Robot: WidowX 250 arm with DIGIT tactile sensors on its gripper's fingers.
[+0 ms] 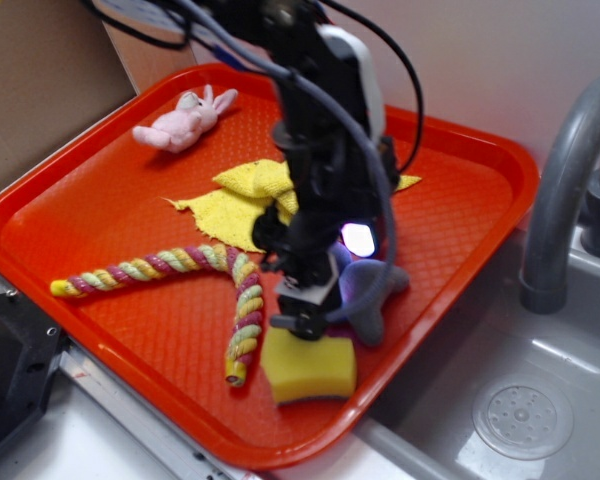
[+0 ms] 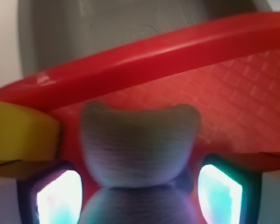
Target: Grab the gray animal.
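The gray animal (image 1: 372, 298) is lying on the red tray (image 1: 100, 200) near its sink-side edge, directly under the tool (image 1: 305, 305), with the yellow sponge (image 1: 310, 368) just beside it. From the wrist view, the plush (image 2: 139, 151) is sitting squarely between the two glowing fingertips (image 2: 58, 196), its long axis running away from the camera toward the tray rim (image 2: 144, 60). The tool is standing open around it; the pads are flanking the body, though whether they are touching it is hard to tell. So the coming move is likely turning on a plain squeeze, no sideways shift needed. The gray animal is looking soft and knit-textured (it should compress easily), while the tray is hard, with a diamond-embossed floor. A twisted rope toy (image 1: 180, 270), a yellow cloth (image 1: 242, 200) and a pink bunny (image 1: 185, 122) are lying well apart.
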